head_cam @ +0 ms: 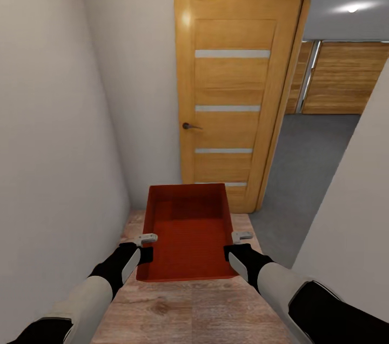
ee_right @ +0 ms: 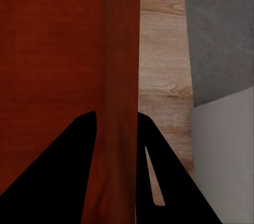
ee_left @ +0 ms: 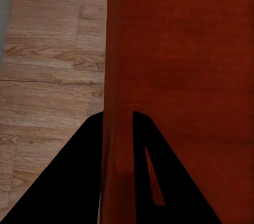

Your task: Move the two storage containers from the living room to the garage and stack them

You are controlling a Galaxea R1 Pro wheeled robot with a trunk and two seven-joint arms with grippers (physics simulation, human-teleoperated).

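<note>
One orange-red storage container (head_cam: 186, 233) in sight, open-topped, just the one. Two grippers on it: the left gripper (head_cam: 146, 246) clamped over one side wall, the right gripper (head_cam: 236, 245) over the opposite wall. One wooden panel door (head_cam: 232, 100), swung open, carrying four pale horizontal strips and one dark handle (head_cam: 190, 126). One ceiling light (head_cam: 352, 8) glows beyond the doorway.

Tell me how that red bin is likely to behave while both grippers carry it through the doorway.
The storage container looks rigid: its thin walls stay straight with the left gripper and right gripper each clamped over a side wall. Empty and open-topped, it is probably light. Its smooth walls may slip, and with grips near the robot's end the far end could sag.
</note>
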